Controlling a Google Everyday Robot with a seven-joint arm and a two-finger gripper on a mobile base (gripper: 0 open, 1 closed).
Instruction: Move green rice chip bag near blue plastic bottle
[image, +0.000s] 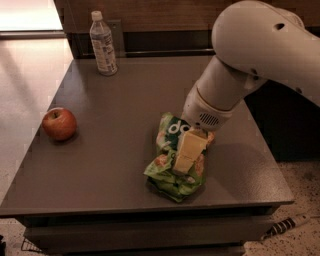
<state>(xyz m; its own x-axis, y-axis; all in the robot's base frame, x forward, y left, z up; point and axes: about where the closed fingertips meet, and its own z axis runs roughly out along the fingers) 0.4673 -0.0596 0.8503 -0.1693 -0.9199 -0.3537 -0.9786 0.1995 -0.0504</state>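
Observation:
The green rice chip bag (167, 181) lies on the grey table (120, 95), right of centre and close to the front edge. My gripper (185, 156) comes down from the big white arm (260, 45) at the upper right and sits on top of the bag's middle, hiding part of it. The blue plastic bottle (103, 44) stands upright at the table's far left corner, well away from the bag and the gripper.
A red apple (59, 123) sits near the table's left edge. A dark wooden wall (150, 15) runs behind the table. A cable (286, 226) lies on the floor at the lower right. The table's front edge is just below the bag.

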